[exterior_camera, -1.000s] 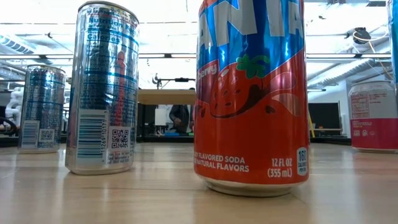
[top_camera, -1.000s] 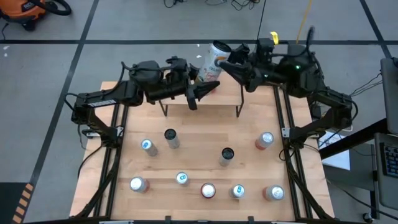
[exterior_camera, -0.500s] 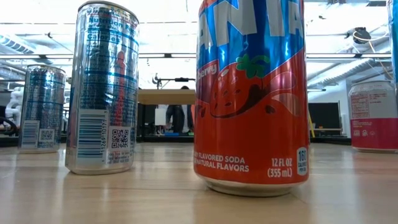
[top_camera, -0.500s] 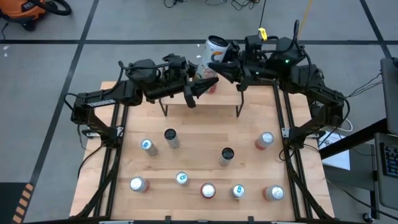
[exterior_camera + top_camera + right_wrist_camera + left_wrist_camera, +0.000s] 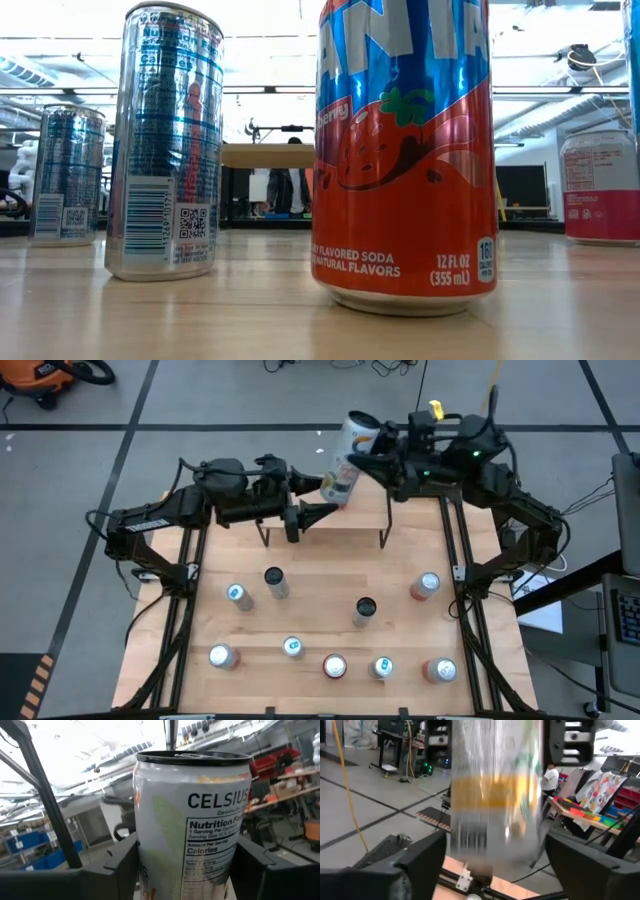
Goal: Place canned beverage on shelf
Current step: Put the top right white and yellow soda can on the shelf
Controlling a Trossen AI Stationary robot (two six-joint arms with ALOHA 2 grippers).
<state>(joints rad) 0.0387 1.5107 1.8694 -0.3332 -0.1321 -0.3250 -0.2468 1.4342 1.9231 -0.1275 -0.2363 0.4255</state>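
Observation:
A white Celsius can (image 5: 342,458) hangs tilted in the air over the far edge of the shelf (image 5: 350,522), a low wooden board on thin black legs at the table's far side. My right gripper (image 5: 368,455) is shut on the can. My left gripper (image 5: 308,517) stands open just to the can's left and nearer, over the shelf. In the left wrist view the blurred can (image 5: 492,795) shows ahead between the two spread fingers, apart from both. The low view shows the shelf (image 5: 265,155) far off behind the near cans. My right gripper pinches the can's side wall (image 5: 150,855) between its two fingers, above the can's middle, with the top rim (image 5: 192,757) free above them. The fingers come from the table's right, about level. The can is lifted clear of the shelf, its top leaning toward the far edge.
Several more cans stand on the tabletop nearer than the shelf, among them a dark-topped one (image 5: 275,582), another (image 5: 365,610) and a red one (image 5: 425,585). A strawberry soda can (image 5: 405,150) and a silver can (image 5: 165,140) stand at the near edge.
My left gripper has let go of the can's lower end and drawn back toward the table's left edge. My right gripper has kept hold of the can, which has shifted a little toward the right and stays tilted and clear of the shelf.

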